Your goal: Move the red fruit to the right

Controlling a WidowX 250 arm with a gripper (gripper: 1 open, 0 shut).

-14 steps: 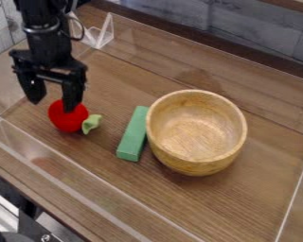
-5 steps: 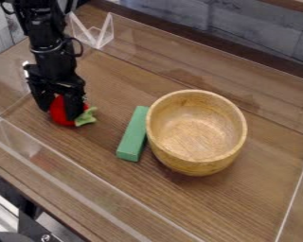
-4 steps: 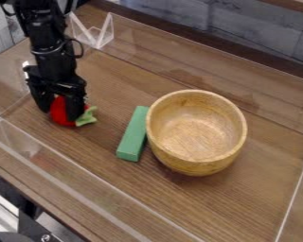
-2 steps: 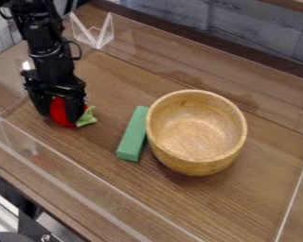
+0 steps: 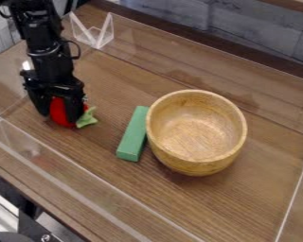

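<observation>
Wooden bowl (image 5: 197, 130) at lower right, nothing inside. Green block (image 5: 133, 133) just left of it. Farther left, red fruit (image 5: 63, 112) on the table (image 5: 180, 71), squeezed between the black gripper's (image 5: 58, 110) closed fingers.

Soft even light, slight blur, faint glare.

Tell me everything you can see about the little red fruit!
The red fruit is small, round and bright red, like a smooth toy. A pale green leafy tip sticks out on its right side, toward the green block. It sits low on the wooden table, left of the wooden bowl. The black gripper has its fingers on both sides of the fruit, hiding part of it. It seems to be gripped.
</observation>
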